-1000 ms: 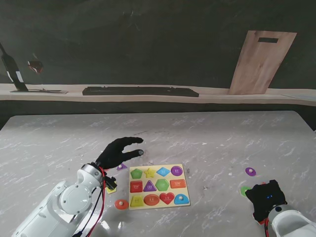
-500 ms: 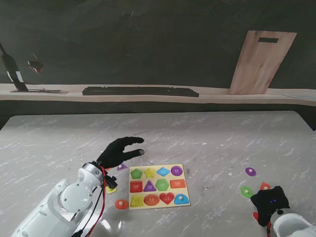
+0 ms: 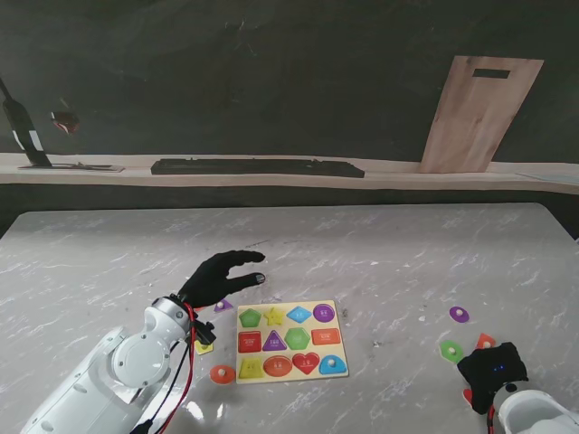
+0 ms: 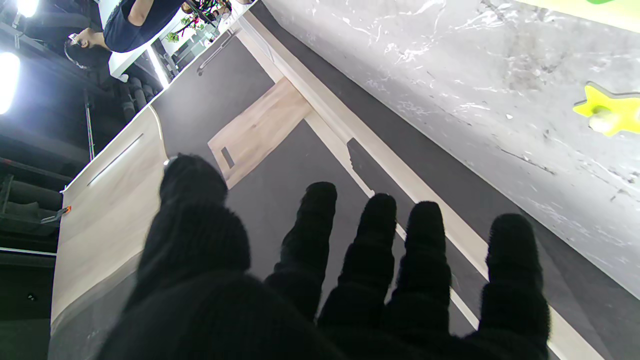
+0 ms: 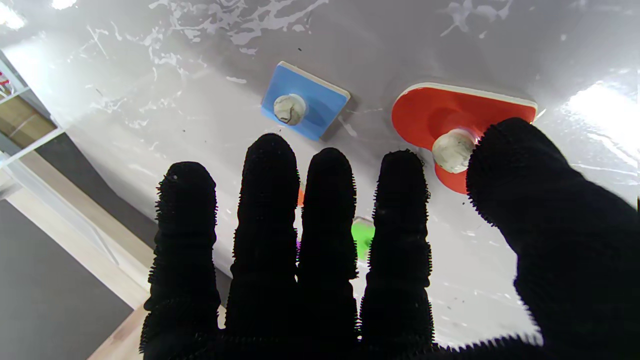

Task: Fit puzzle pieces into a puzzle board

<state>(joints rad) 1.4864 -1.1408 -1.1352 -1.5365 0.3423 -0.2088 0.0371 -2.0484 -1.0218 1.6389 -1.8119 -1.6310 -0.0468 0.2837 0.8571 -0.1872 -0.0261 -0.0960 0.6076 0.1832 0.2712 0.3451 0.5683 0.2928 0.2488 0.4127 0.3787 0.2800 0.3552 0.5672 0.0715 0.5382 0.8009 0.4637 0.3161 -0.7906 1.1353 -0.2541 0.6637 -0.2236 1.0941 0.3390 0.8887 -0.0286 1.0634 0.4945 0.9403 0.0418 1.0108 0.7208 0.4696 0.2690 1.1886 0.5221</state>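
Observation:
The puzzle board (image 3: 287, 327) lies on the marble table near me, its coloured shape slots showing. My left hand (image 3: 220, 276) (image 4: 325, 280) hovers open just left of the board's far corner, fingers spread and empty. A loose yellow star (image 4: 607, 112) lies on the marble. My right hand (image 3: 491, 372) (image 5: 350, 260) is open at the near right, over a red heart piece (image 5: 430, 112) and a blue square piece (image 5: 304, 106). Its thumb sits beside the heart's knob (image 5: 452, 150), holding nothing.
Loose pieces lie around: a purple circle (image 3: 460, 314), a green piece (image 3: 450, 349) (image 5: 362, 235), an orange triangle (image 3: 486, 341), an orange disc (image 3: 223, 373), a small purple piece (image 3: 223, 306) and a yellow piece (image 3: 204, 346). A wooden board (image 3: 478, 113) leans on the back wall.
My right hand has drawn back toward me and slightly right, uncovering the green piece and the orange triangle. The left hand has stayed in place.

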